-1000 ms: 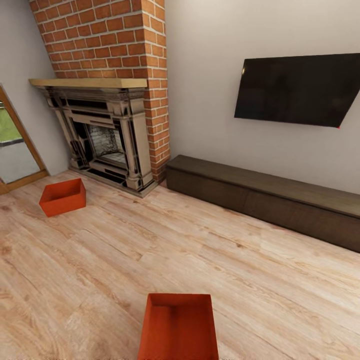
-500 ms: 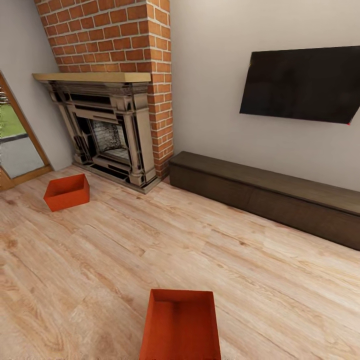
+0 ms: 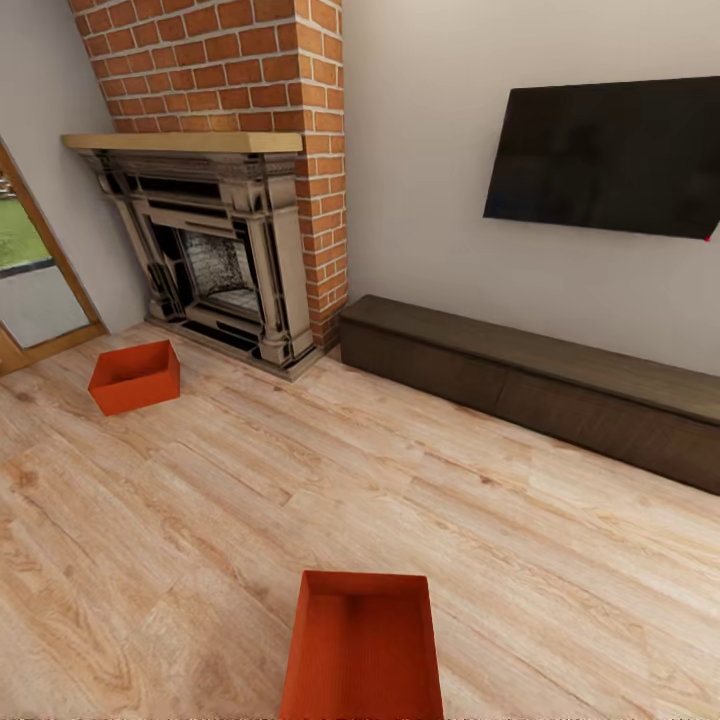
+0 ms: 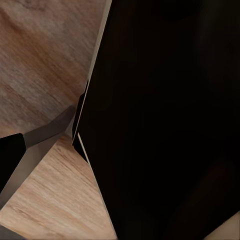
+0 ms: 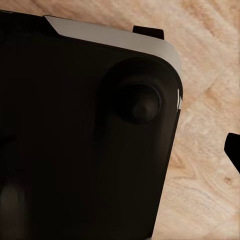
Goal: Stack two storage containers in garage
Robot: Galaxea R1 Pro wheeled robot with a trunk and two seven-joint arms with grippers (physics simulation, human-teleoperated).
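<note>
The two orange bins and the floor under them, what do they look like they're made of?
Near bin and far bin: probably plastic, judging by the uniform matte orange-red colour and thin straight walls. Any surface texture is too fine to make out. Floor: light wood planks or wood-look laminate, showing long board seams and streaky grain with low sheen. Which of the two can't be told.

One orange-red storage container (image 3: 362, 646) is seen on the light wood plank floor (image 3: 200, 520) at the lower edge. A second container (image 3: 134, 376) is set well apart, near the dark fireplace (image 3: 215, 260). A black TV (image 3: 610, 158) is mounted above the long bench (image 3: 540, 385).
</note>
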